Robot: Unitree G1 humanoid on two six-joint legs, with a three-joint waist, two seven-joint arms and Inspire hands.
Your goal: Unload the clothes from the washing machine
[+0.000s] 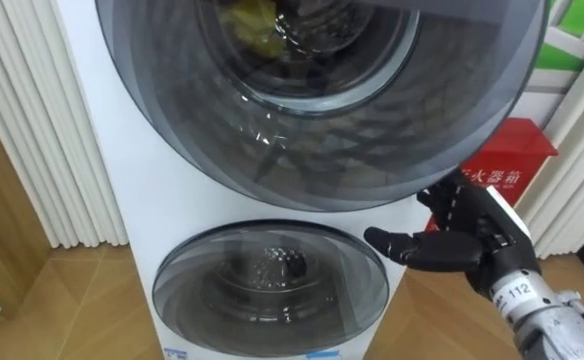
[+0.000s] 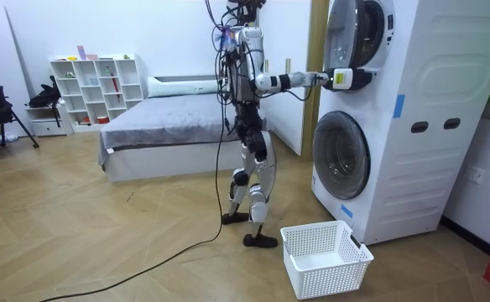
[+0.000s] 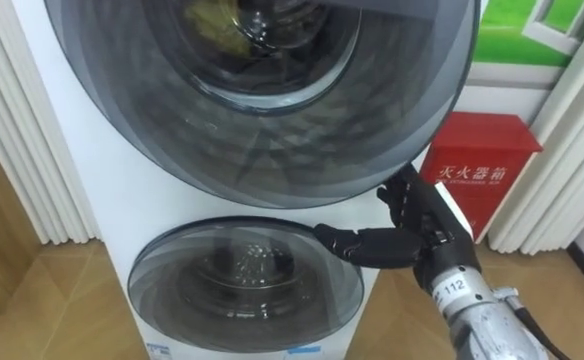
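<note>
Clothes (image 1: pixel 247 25), yellow, lie in the upper washing machine (image 1: pixel 112 150) behind its dark glass door (image 1: pixel 372 140). Right hand (image 1: pixel 467 240) is at the door's lower rim, thumb straight; it is not gripping.

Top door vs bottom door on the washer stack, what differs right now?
Top door has yellow cloth behind its glass; bottom door shows only a metal drum. The right hand sits at the top door's lower rim; the bottom door has no hand on it. Both are round with dark glass.
</note>
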